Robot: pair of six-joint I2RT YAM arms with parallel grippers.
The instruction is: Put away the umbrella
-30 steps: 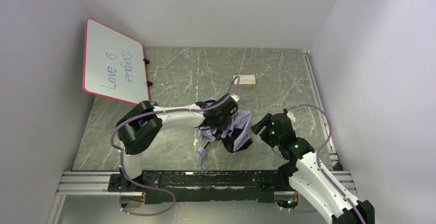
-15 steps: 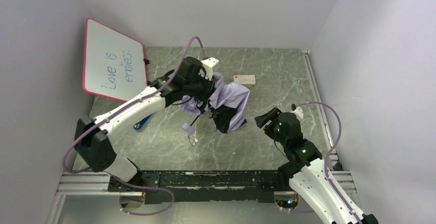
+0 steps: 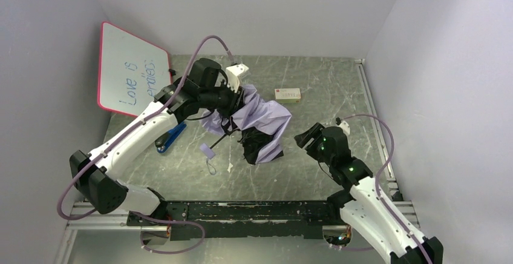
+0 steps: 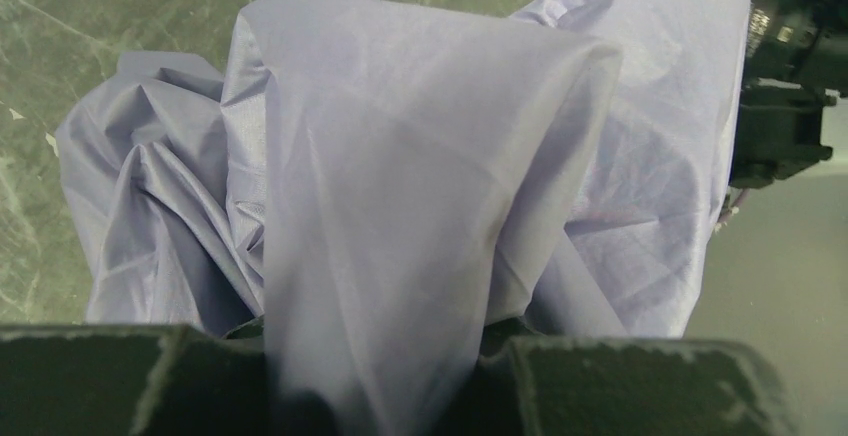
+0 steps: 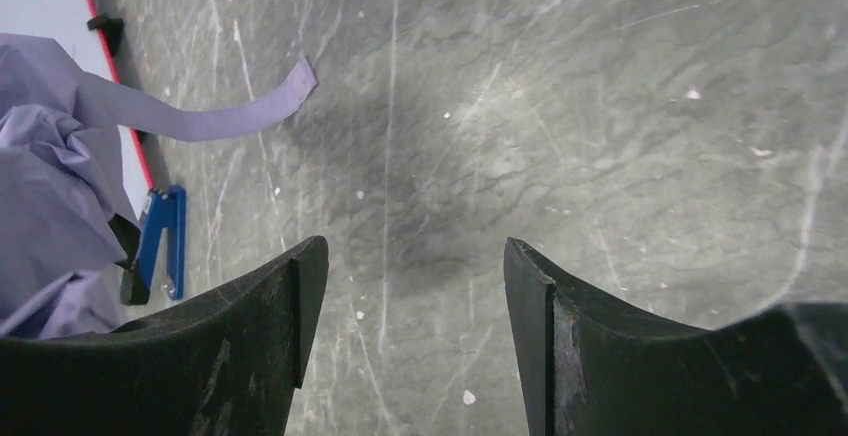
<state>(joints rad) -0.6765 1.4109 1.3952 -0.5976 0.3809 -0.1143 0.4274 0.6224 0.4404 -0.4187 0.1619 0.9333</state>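
The umbrella point(image 3: 264, 117) is a crumpled bunch of pale lavender fabric with black ribs, hanging above the middle of the table. Its thin black shaft slants down to the left, ending at a lavender wrist loop point(image 3: 207, 153). My left gripper point(image 3: 238, 92) is shut on the top of the fabric. In the left wrist view the umbrella point(image 4: 420, 156) fills the frame and a fold runs down between the left gripper point(image 4: 372, 361) fingers. My right gripper point(image 3: 307, 138) stands open to the right of the umbrella. Nothing but bare table shows between the right gripper point(image 5: 415, 256) fingers.
A red-framed whiteboard point(image 3: 134, 73) leans against the left wall. A small white box point(image 3: 288, 94) lies at the back centre. A blue stapler point(image 3: 169, 138) lies on the table under my left arm, and the blue stapler point(image 5: 160, 241) also shows beside a lavender strap point(image 5: 200, 116).
My left arm has swung from the table's middle toward the back left, lifting the umbrella with it. The right gripper has shifted slightly and stayed open.
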